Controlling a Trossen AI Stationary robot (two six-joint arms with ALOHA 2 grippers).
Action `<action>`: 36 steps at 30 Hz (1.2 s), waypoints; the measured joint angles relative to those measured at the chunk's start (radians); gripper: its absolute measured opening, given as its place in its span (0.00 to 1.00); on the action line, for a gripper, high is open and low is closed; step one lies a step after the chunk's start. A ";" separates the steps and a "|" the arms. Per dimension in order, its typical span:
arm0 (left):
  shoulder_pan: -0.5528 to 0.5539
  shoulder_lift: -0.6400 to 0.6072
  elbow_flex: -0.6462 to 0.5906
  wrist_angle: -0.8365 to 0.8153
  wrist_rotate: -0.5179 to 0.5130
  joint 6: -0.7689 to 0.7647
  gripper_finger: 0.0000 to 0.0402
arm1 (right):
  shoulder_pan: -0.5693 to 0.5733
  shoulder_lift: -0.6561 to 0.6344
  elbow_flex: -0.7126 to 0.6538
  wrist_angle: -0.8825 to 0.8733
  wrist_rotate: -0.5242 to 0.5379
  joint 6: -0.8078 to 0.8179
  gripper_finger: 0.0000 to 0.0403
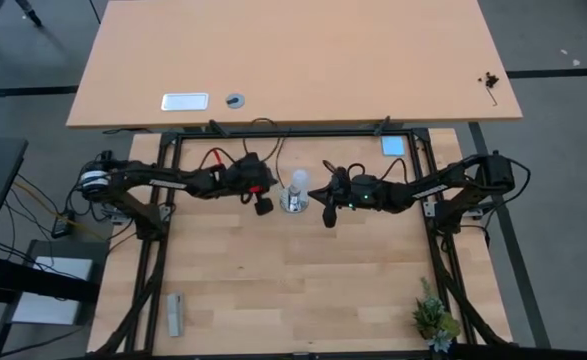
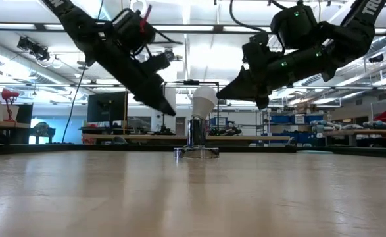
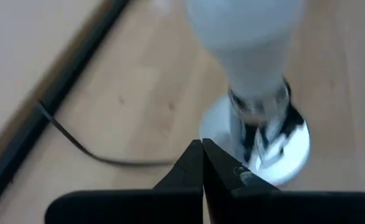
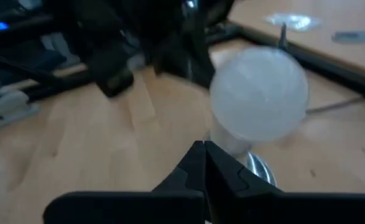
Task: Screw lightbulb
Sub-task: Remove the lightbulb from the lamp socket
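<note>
The pale wooden counter [image 1: 273,290] lay mostly bare from its centre toward the six o'clock edge, leaving open room there. A small green plant [image 1: 434,320] stood near the five o'clock corner and a small grey block [image 1: 175,314] near the seven o'clock corner. The small white frosted lightbulb [image 1: 298,182] sat upright, neck down, in the round silver socket base [image 1: 294,203] toward the twelve o'clock edge. The left claw [image 1: 263,206] hung clenched and empty just beside it at nine o'clock. The right claw [image 1: 330,215] hung clenched and empty at three o'clock, slightly apart.
</note>
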 joint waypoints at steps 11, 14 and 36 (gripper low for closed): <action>0.049 0.040 0.087 0.040 0.038 -0.024 0.00 | 0.004 0.001 0.230 -0.508 0.097 0.118 0.02; 0.048 0.060 0.119 0.039 0.048 -0.025 0.00 | 0.004 0.001 0.294 -0.631 0.108 0.146 0.02; 0.034 0.090 0.167 0.071 0.089 -0.032 0.00 | -0.014 0.013 0.356 -0.700 0.107 0.103 0.02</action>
